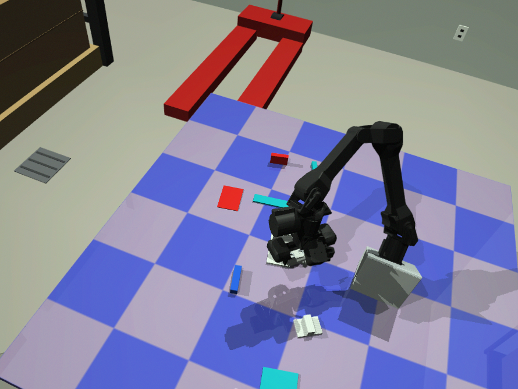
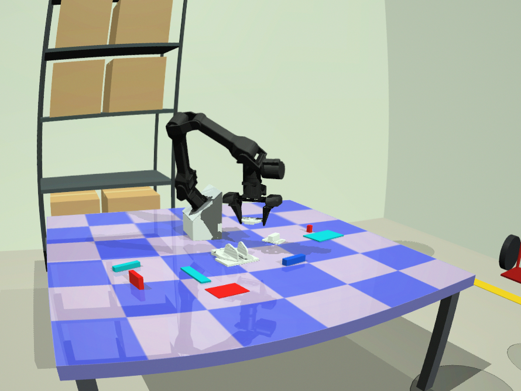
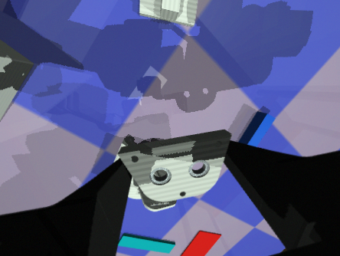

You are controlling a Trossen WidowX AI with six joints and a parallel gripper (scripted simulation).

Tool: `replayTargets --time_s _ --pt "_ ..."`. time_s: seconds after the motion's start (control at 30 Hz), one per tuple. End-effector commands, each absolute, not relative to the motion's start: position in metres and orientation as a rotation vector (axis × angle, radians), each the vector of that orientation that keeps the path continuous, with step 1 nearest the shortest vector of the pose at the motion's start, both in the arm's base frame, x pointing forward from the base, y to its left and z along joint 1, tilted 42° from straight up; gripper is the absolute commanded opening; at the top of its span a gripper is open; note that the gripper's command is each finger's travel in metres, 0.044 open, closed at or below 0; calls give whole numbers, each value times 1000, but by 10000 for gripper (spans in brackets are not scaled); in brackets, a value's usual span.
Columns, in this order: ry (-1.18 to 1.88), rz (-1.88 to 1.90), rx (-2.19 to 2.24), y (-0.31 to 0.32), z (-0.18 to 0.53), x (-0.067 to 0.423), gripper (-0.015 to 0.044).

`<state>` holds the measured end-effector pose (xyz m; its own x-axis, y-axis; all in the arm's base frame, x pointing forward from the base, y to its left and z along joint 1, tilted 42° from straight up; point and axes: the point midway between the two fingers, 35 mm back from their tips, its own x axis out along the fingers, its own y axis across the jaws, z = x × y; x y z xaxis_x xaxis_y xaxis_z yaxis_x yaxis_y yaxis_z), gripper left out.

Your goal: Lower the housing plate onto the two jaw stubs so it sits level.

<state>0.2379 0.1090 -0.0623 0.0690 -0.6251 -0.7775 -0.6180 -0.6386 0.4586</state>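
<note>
The white housing plate (image 2: 251, 220) (image 3: 180, 185) has two ringed holes and a few small dark ones. My gripper (image 2: 252, 223) (image 3: 174, 149) is shut on it, one finger at each end, and holds it well above the table. In the exterior view it looks roughly level. The white base (image 2: 242, 262) lies on the table with two upright curved jaws (image 2: 230, 251) (image 2: 242, 250). In the exterior view it is nearer the camera than the plate. In the wrist view the plate covers most of the base; in the top view the gripper hides much of both.
A ridged white block (image 1: 308, 325) (image 2: 274, 237) (image 3: 168, 11) lies near the base. A blue bar (image 1: 236, 279) (image 2: 293, 259) (image 3: 262, 128), red sheet (image 1: 230, 198) (image 2: 227, 290), cyan strip (image 1: 269, 201) (image 2: 195, 274) and cyan sheet (image 1: 279, 378) (image 2: 323, 235) lie around. The arm's pale mount (image 1: 385, 278) (image 2: 206, 218) stands beside them.
</note>
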Motion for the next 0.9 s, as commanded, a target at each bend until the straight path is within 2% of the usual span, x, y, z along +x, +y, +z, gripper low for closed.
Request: replayTargets --time_s 0.0,0.87 --pt "-1260 -1684 2248 102 -59 238 351" --pt "-712 -1742 1911 63 -32 250 351"
